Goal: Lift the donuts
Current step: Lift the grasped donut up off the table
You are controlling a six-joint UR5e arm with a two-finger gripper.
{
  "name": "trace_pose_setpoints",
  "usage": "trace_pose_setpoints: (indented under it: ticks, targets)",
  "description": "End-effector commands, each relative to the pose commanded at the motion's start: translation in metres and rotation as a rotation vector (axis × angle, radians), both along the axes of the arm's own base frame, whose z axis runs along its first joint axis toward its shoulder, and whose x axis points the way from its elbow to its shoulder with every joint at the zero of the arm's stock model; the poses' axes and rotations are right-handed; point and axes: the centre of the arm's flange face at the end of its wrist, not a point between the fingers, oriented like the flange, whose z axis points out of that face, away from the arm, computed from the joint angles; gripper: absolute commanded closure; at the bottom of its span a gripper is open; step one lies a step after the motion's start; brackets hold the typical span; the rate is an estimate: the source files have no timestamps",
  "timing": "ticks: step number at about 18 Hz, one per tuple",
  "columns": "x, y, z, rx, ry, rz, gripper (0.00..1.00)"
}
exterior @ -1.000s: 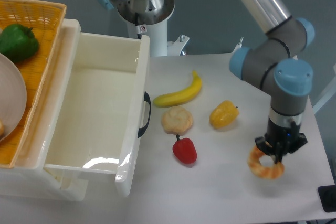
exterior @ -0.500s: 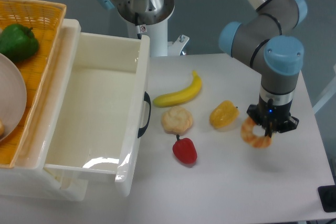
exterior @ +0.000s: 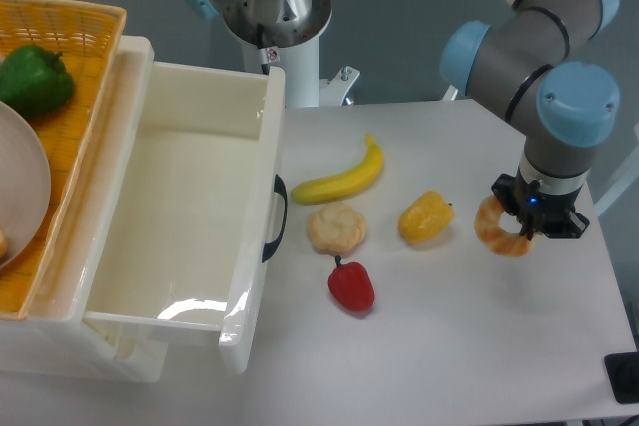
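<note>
the black two-finger gripper at the end of the grey and light-blue robot arm points straight down and is closed on the golden-orange ring-shaped toy donut with pale glaze patches. the donut hangs in the air above the right side of the white table, not touching it, with a soft shadow on the surface below. the ring stands roughly on edge, its centre hole facing sideways toward the camera rather than up, and its body sits mostly to the left of and just under the fingers, which pinch the right part of the ring. how much of the rim the fingers cover cannot be told.

no brand, label or writing can be read anywhere in view.

just beside the donut, to the left, a yellow toy bell pepper lies on the table. further left are a round pale beige bun, a red toy bell pepper in front of it, and a yellow toy banana behind it. a large white plastic bin with a black handle takes up the left side, with a woven orange basket beside it holding a green toy bell pepper.
</note>
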Motion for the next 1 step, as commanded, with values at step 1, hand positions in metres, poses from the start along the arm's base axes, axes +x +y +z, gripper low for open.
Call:
trace_pose_setpoints:
  ticks: [1]
  targets:
    - [0.0004,0.0003,0.0010,0.005,0.000,0.000,0.90]
